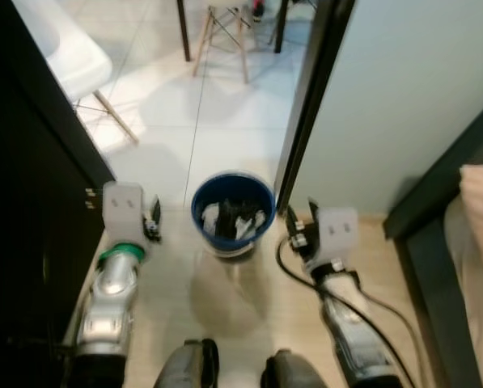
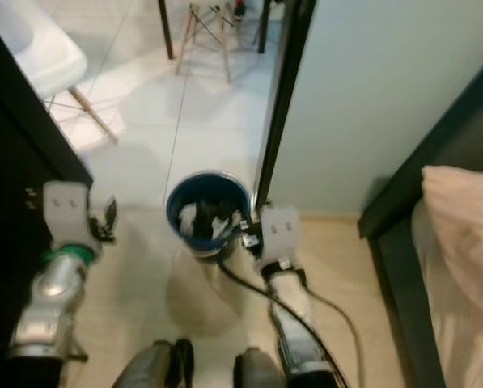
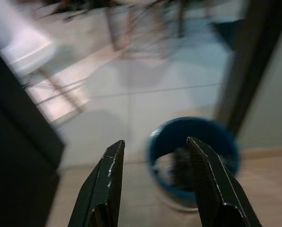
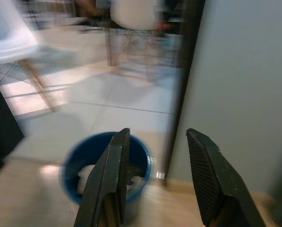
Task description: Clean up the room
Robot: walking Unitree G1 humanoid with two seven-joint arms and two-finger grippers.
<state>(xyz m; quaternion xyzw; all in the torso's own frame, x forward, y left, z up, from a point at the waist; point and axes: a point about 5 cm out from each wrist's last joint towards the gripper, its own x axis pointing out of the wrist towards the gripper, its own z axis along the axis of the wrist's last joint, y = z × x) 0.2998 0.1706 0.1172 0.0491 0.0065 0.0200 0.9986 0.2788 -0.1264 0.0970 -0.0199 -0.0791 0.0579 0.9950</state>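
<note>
A blue bin (image 1: 232, 212) stands on the floor just ahead of me, by a dark door frame, with white and black scraps inside. The same blue bin (image 3: 193, 158) shows blurred past my left gripper (image 3: 155, 144), which is open and holds nothing. My left gripper (image 1: 153, 220) hangs to the bin's left. To the bin's right my right gripper (image 1: 298, 226) is held at about the same height. In the right wrist view the right gripper (image 4: 157, 137) is open and holds nothing, with the bin (image 4: 105, 165) beyond it.
A dark cabinet (image 1: 31, 202) runs along my left. A dark door frame (image 1: 310, 97) and pale wall (image 1: 403, 97) rise right of the bin. A bed with pink bedding (image 1: 477, 218) is at the right. A white chair (image 1: 67, 48) and a wooden stool (image 1: 223, 36) stand farther off on the tiles.
</note>
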